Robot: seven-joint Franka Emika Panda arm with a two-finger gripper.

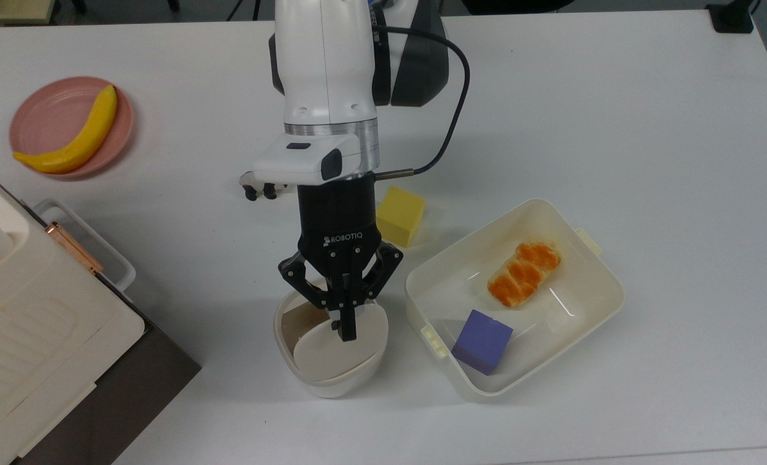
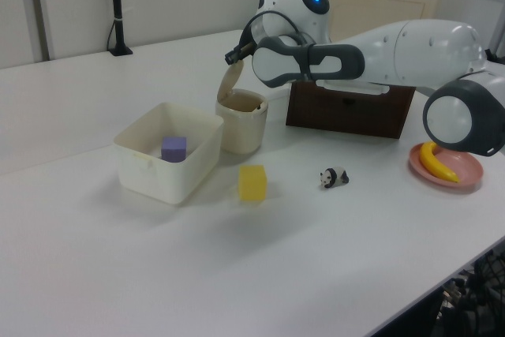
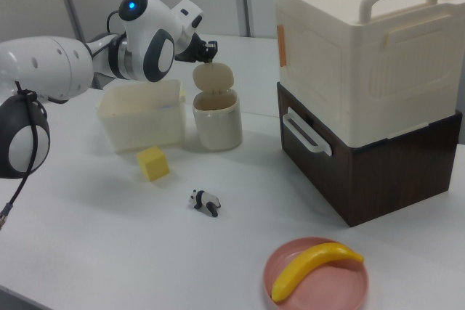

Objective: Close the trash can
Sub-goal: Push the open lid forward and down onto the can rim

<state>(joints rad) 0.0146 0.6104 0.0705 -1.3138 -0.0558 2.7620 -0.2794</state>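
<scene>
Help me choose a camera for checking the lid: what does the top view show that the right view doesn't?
Top view: the inside of the tub, with a pastry and a purple block lying in it. Right view: the lid from the side, standing raised over the trash can, and the cream box stacked on a brown case, seen full height. Both: the tool at the lid, the yellow block, the toy panda and the banana on its pink plate.
</scene>
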